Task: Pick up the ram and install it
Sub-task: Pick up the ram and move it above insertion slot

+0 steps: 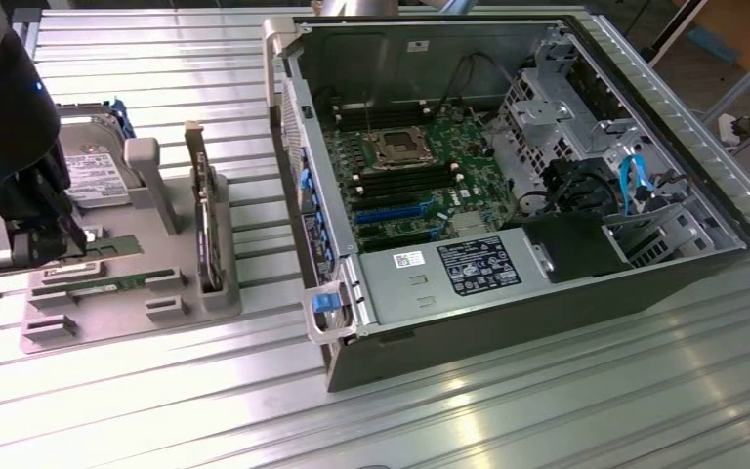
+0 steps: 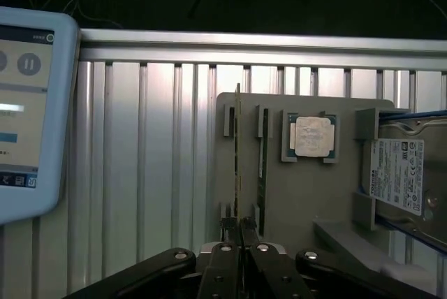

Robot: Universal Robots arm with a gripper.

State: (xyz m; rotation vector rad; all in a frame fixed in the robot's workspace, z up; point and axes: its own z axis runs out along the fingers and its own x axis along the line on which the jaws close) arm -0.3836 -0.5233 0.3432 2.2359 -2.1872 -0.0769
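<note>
We see the ram [image 2: 237, 159], a long, thin green circuit-board stick held with its narrow edge down, above one side edge of the grey plastic parts holder [image 2: 307, 201]. The black two-fingered gripper [image 2: 241, 225] is clenched on the middle of it, the fingertips pressed together with the board's edge between them. The stick is lifted well clear of its slot. In the exterior view the same stick [image 1: 112, 243] juts out from the gripper [image 1: 56, 246] over the holder [image 1: 102, 315].

Just beside the ram, parallel to it and apart, a second green memory stick [image 2: 262, 163] sits in the next slot. Further in across the holder lies a square silver processor chip [image 2: 311, 136] in its pocket, and at the opposite side edge a silver hard drive with a white label [image 2: 398, 173]. A dark expansion card with a metal bracket [image 1: 203, 225] stands upright along the holder's edge facing the computer.

The holder rests on a ribbed aluminium worktop [image 1: 479, 410], near its edge on the exterior view's left. An open dark desktop computer case [image 1: 506, 313] lies on its side towards the exterior view's right, its green motherboard [image 1: 414, 186] exposed. A pale blue tablet with a lit screen [image 2: 28, 103] sits at the worktop's edge in the wrist view.
</note>
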